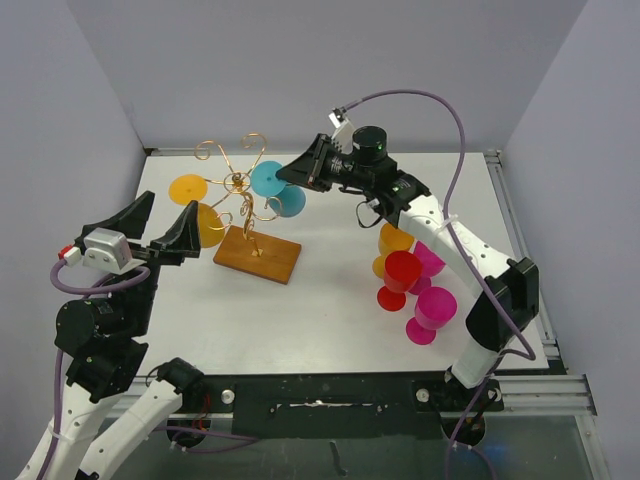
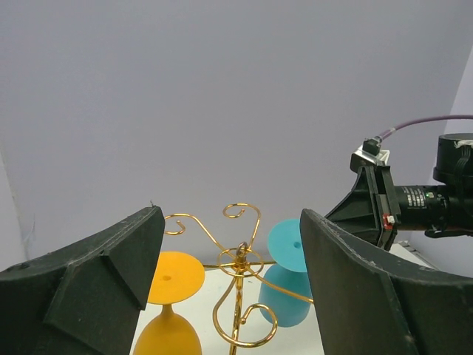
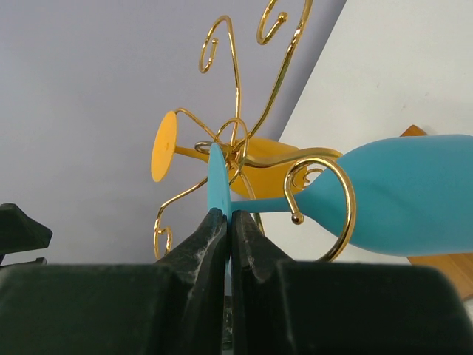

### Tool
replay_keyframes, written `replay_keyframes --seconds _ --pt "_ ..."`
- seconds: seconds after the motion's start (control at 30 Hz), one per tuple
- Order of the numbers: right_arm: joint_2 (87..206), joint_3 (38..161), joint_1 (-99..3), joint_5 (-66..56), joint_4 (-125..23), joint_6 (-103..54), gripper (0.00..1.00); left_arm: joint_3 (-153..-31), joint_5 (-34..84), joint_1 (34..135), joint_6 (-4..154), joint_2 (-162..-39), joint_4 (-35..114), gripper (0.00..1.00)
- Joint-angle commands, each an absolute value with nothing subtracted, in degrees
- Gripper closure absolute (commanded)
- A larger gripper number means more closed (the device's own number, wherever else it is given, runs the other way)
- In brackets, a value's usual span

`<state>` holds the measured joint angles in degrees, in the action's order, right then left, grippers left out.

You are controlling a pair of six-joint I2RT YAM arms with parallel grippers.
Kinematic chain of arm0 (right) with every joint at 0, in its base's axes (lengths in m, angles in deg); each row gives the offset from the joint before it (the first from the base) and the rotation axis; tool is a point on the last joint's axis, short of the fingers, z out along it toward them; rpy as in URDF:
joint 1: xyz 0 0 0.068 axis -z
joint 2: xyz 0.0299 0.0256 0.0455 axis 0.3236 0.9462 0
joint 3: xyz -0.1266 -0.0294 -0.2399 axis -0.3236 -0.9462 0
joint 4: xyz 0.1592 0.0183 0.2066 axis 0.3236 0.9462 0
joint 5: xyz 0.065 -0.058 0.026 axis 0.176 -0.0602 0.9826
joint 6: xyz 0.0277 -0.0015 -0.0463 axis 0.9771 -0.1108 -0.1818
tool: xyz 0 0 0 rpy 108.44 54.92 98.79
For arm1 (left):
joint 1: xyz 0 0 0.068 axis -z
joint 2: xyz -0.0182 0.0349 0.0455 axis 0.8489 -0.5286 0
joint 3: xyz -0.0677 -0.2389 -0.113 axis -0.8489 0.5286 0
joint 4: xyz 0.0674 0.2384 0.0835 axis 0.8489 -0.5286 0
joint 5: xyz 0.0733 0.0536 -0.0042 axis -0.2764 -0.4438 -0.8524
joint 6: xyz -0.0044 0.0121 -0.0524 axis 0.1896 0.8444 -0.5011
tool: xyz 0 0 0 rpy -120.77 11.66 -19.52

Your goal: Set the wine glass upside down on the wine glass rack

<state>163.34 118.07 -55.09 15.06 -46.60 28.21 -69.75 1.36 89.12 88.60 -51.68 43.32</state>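
The gold wire wine glass rack [image 1: 240, 185] stands on a wooden base [image 1: 258, 254] left of centre. A teal wine glass [image 1: 272, 182] is upside down at the rack's right side, its stem inside a curled arm [image 3: 325, 200]. My right gripper [image 1: 300, 172] is shut on the teal glass's foot [image 3: 219, 181], pinching its edge. An orange glass [image 1: 195, 205] hangs upside down on the rack's left side. My left gripper [image 1: 150, 228] is open and empty, raised left of the rack, which shows between its fingers [image 2: 240, 296].
Several more glasses stand upright at the right: orange [image 1: 392, 245], red [image 1: 398, 278] and two magenta [image 1: 432, 312]. The right arm reaches over them. A metal rail [image 1: 520, 230] runs along the table's right edge.
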Motion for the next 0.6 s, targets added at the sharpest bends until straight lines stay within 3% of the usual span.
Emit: replay_keyframes --seconds 0.0,0.57 --pt "157.73 117.22 -55.05 13.75 -48.92 28.98 1.0 -72.04 0.85 89.1 88.51 -52.22 45.7 0.27" --pt "153.72 112.68 -53.69 4.78 -44.85 29.04 1.0 -73.41 0.72 89.12 90.11 -52.8 44.2 0.27"
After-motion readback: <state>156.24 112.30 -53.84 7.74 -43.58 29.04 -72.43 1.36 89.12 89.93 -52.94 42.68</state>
